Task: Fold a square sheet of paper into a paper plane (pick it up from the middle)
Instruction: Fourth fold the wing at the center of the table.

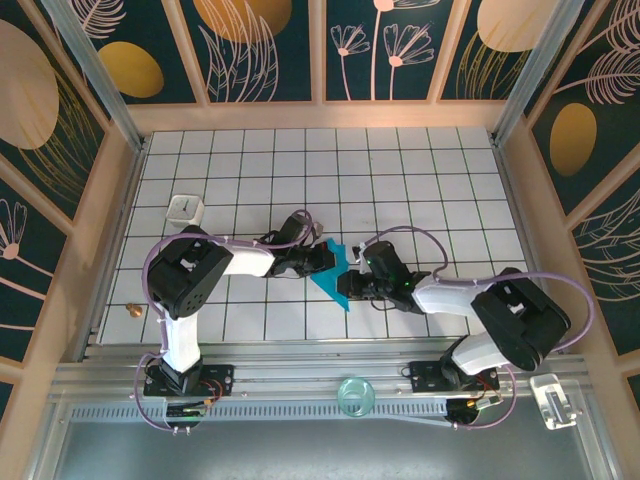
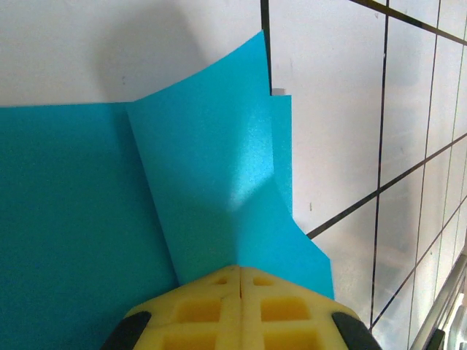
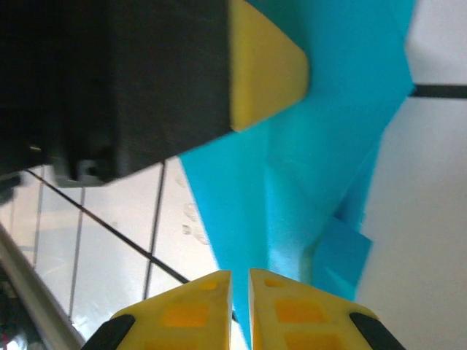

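The teal-blue square sheet of paper (image 1: 333, 283), folded into a pointed, plane-like shape, lies on the white grid table between both arms. My left gripper (image 1: 325, 258) is shut on it from the left. In the left wrist view the yellow jaws (image 2: 241, 268) are pressed together where a raised flap of the paper (image 2: 211, 168) meets them. My right gripper (image 1: 352, 285) is at the paper's right side. Its jaws (image 3: 240, 273) stand slightly apart, and the pointed end of the paper (image 3: 292, 182) runs through the narrow gap. The left gripper's yellow fingertip (image 3: 266, 65) shows above.
A small white square clock sits at the left of the table. A small brown object (image 1: 133, 310) lies near the left edge. A clear tape ring (image 1: 353, 396) and a clear plastic piece (image 1: 553, 400) rest on the front rail. Wooden frame walls enclose the table.
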